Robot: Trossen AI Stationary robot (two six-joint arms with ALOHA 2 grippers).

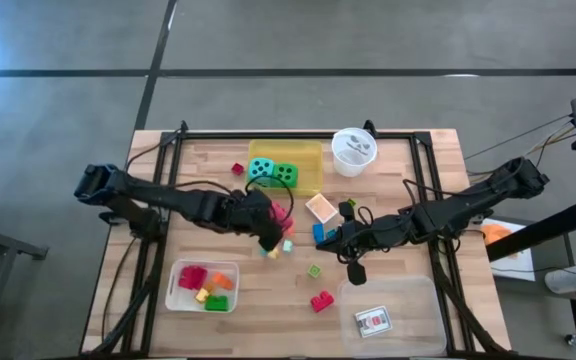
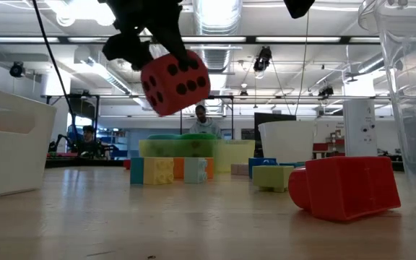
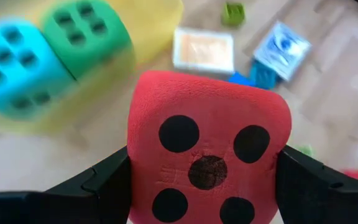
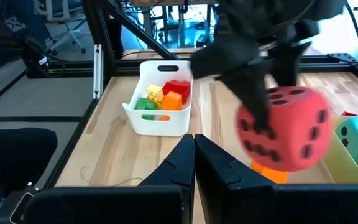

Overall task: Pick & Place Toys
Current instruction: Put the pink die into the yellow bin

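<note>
Item: red die (image 2: 175, 82), pinched between the fingers of the left gripper (image 3: 207, 171), held clear above the table (image 1: 388, 165) near its centre. Both side faces are squeezed; the foam bulges slightly in the left wrist view.

Destination (judged): yellow tray (image 1: 303, 155) at 12 o'clock from the die in the high view, already holding the teal die (image 1: 261, 169) and green die (image 1: 285, 175).

Right gripper (image 4: 194, 163): fingers pressed together, nothing held, parked at 3 o'clock of the left one, close by.

Loose stock: small blocks (image 2: 170, 170) on the table under and around the carry path; a red block (image 1: 321, 300) at 6 o'clock; a card (image 1: 373, 320) in the clear tray (image 1: 418, 335); a white tray (image 1: 230, 272) at 7 o'clock with blocks inside.

Risks (judgement only):
- Soft die could squirm out of the pinch if the arm swings fast, then bounce off the table.
- Tray is partly full; a low release could knock the two dice or leave the red one perched on the rim.
- The arms are near each other; a wide sweep could clip the right gripper.
- A low pass could scatter blocks.
</note>
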